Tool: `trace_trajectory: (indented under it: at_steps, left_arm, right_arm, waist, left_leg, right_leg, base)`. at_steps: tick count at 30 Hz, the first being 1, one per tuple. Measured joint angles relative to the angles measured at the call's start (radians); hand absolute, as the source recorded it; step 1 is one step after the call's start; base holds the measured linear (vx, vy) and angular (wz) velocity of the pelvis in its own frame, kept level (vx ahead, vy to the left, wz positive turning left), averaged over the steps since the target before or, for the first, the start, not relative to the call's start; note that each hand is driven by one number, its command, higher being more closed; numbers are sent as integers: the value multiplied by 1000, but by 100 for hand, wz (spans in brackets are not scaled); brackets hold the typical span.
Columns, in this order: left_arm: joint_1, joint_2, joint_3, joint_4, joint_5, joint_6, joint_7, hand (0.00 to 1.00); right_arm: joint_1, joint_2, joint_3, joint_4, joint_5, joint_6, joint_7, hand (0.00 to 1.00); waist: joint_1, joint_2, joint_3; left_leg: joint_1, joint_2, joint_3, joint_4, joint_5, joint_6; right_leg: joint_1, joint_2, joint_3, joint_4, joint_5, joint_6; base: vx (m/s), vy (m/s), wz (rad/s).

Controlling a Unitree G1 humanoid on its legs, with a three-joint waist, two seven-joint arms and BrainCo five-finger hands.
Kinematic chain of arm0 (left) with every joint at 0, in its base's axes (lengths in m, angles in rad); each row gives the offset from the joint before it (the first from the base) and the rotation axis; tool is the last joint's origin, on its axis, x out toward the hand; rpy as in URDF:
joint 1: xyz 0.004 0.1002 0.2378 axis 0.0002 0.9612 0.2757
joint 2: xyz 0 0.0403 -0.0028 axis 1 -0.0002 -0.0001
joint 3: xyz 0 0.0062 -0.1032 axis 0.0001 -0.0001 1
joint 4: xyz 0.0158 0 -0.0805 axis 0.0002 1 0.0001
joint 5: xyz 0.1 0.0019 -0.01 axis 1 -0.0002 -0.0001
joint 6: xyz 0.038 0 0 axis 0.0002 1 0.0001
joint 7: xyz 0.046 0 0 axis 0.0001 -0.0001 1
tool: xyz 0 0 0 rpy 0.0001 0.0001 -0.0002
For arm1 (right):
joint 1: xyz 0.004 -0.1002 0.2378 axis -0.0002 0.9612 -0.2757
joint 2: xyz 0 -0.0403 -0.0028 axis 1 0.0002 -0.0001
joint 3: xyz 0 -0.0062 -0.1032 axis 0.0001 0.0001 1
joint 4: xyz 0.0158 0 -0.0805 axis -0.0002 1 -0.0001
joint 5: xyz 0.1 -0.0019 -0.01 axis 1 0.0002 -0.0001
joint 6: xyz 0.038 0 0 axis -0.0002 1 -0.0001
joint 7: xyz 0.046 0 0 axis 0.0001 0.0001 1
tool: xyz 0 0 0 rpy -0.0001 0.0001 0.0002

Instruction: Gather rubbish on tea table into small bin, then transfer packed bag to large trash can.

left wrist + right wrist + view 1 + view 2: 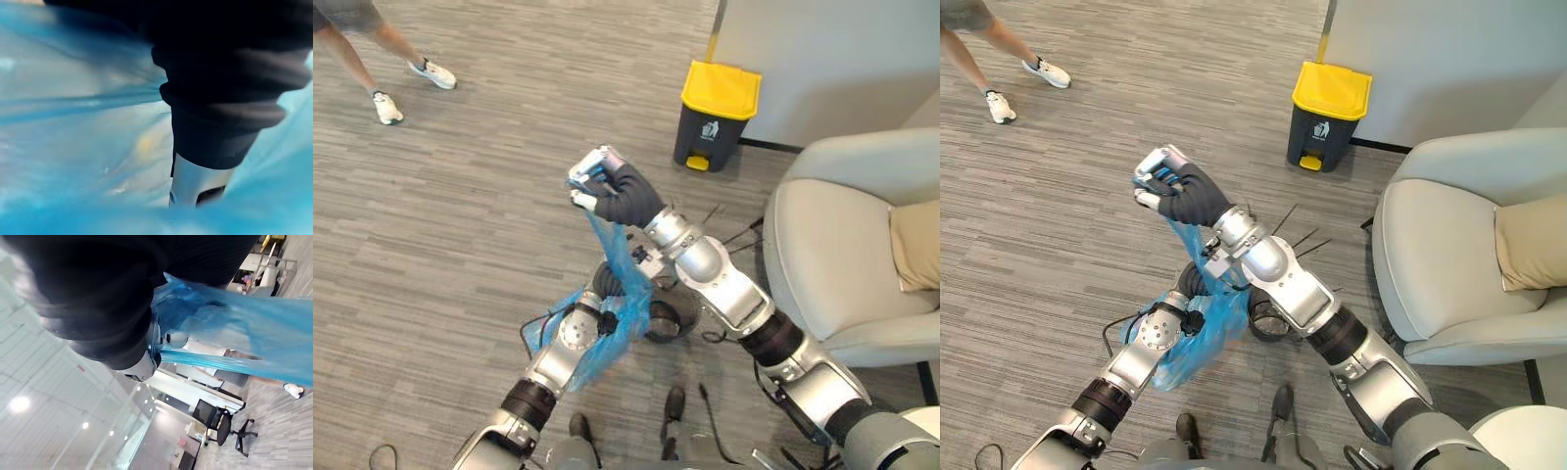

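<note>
the right hand [607, 191] is held up above the grey striped floor [460, 255], its fingers [590, 168] clenched round the gathered neck of a blue rubbish bag [619, 315]. the thin plastic runs down from that fist in a taut twisted strip and widens into the bag's body, which hangs low between the 2 arms, close in front of the robot. in the right wrist view the same blue film fans out from under the dark ribbed cover, and a black office chair [215, 418] stands far off in the background.

the left hand [217, 112] sits low against the bag's body, wrapped on all sides by the blue plastic in its own wrist view. whether it grips the bag or lies loose there cannot be told.

the large trash can [717, 117], black with a yellow lid and a yellow pedal, stands on the floor against a pale wall [842, 59], its lid closed. it is well apart from the bag, ahead of the robot and a little to its right.

a pale armchair [832, 264] fills the right side, with a beige cushion [913, 245] resting on its seat. at the far left, a person [352, 29] stands in 2 white trainers [433, 72].
</note>
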Motion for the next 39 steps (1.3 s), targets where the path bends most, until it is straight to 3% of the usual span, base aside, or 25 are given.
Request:
trace_trajectory:
  at_steps: [4, 10, 11, 16, 21, 26, 29, 33, 37, 39]
  left_arm:
    - [-77, 2, -20, 30, 13, 12, 19, 100]
    - [-82, -11, -38, 5, -60, 11, 43, 100]
    - [-77, -22, -36, -18, -80, 11, 45, 100]
    - [-29, -66, -20, -64, -149, 10, 67, 100]
    - [87, -85, 96, -110, -176, 12, 86, 100]
    - [251, -89, 257, -131, -199, 20, 83, 100]
    - [324, -84, 352, -151, -215, 23, 65, 100]
    - [397, -75, 442, -154, -214, 24, 35, 100]
    - [482, -54, 504, -130, -211, 26, -9, 100]
    - [496, -45, 524, -69, -206, 27, -27, 100]
  right_arm:
    - [-70, 98, 65, 80, 1, 10, -1, 100]
    - [-81, 107, 64, 93, 0, 10, -8, 100]
    - [-81, 109, 64, 93, -1, 8, -11, 0]
    - [-62, 111, 52, 82, -38, 2, -28, 0]
    - [142, 101, -21, -5, -167, -10, -30, 0]
    - [442, -30, -241, -109, -378, -12, -48, 0]
    - [602, -102, -374, -109, -440, -11, -47, 0]
    - [794, -155, -521, -101, -474, -12, -41, 0]
    - [933, -152, -642, 44, -463, -11, -7, 0]
    - [985, -149, -675, 151, -436, -12, 6, 0]
  waist:
    - [7, -16, -11]
    - [17, -20, -14]
    - [18, -20, -14]
    - [14, -20, -14]
    - [-1, -23, -16]
    - [-5, -23, -16]
    - [-5, -23, -16]
    - [-7, -21, -16]
    - [-28, -13, -19]
    - [-35, 5, -23]
  left_leg:
    - [-1, 5, -4, -10, 12, -6]
    - [1, 6, -6, -16, 17, -7]
    - [3, 6, -7, -16, 17, -7]
    - [33, 7, -7, -25, 17, -7]
    - [64, 0, 12, -70, 21, -7]
    - [87, -2, 37, -87, 22, -10]
    - [95, -3, 48, -93, 22, -10]
    - [102, -6, 52, -99, 20, -7]
    - [97, -12, 46, -86, 14, -3]
    - [94, -16, 39, -81, 10, -1]
  right_leg:
    - [-1, 8, 0, -4, 3, -4]
    - [-1, 10, -1, -4, 3, -4]
    - [1, 10, -1, -4, 3, -4]
    - [30, 12, 16, -8, 3, -4]
    - [31, 12, 42, -4, -11, 14]
    - [30, 16, 64, -4, -15, 20]
    - [30, 18, 74, -5, -16, 21]
    - [32, 18, 81, -7, -18, 24]
    - [36, 10, 80, -11, -20, 27]
    - [42, 4, 77, -15, -22, 29]
  base:
    - [-5, -2, 1]
    - [-2, 1, 1]
    - [0, 0, 0]
    - [1, 15, 0]
    - [20, 15, -7]
    - [50, 14, -13]
    - [46, 10, -10]
    - [19, 4, -4]
    - [-9, 6, 3]
    - [-26, 18, 10]
